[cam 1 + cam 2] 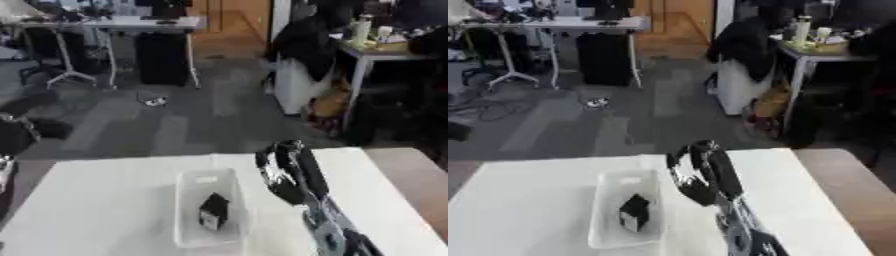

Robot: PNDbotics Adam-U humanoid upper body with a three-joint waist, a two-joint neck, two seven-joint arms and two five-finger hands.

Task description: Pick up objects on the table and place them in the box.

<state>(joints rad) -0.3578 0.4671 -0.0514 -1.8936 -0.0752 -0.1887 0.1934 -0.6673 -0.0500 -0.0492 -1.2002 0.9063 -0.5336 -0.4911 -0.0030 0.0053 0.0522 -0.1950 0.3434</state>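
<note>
A clear plastic box (186,235) stands on the white table (105,200), a little left of the middle. Inside it lies a small black object with a white face (214,211), tilted on one corner. My right hand (282,172) reaches in from the lower right and hovers just right of the box, above its far end. Its fingers are curled inward with nothing between them. My left hand shows partly at the far left edge.
A brown tabletop (411,180) adjoins the white table on the right. Beyond the far edge lie grey floor, desks at the back left, a white cabinet (293,85) and a cluttered desk (385,50) at the right.
</note>
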